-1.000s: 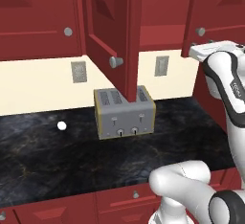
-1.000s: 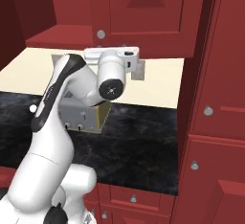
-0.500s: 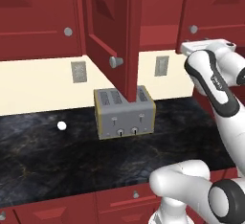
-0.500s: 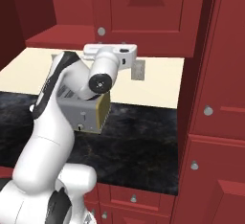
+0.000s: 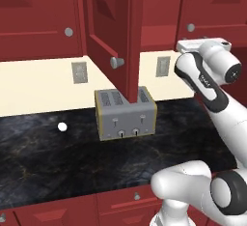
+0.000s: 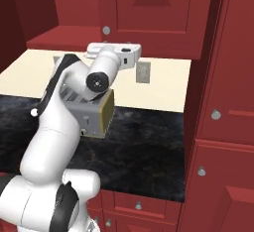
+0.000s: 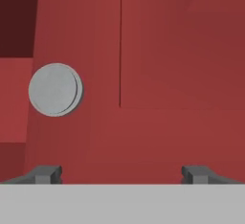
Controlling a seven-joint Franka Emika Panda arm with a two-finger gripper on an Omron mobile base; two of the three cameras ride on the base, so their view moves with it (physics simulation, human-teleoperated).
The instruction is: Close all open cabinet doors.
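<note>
tall dark red wooden cabinet door (image 5: 116,32), swung open: left of hand; two-finger gripper (image 7: 122,173) spread, empty.

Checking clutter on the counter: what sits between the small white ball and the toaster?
Nothing: in the left base view, bare black counter separates the white ball from the toaster.

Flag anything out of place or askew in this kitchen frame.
One cabinet door stands swung wide open, its edge jutting out over the toaster on the counter, while the door at the gripper sits slightly ajar. The open gripper faces a nearly closed red door front beside a round grey knob. Nothing spilled or damaged.
</note>
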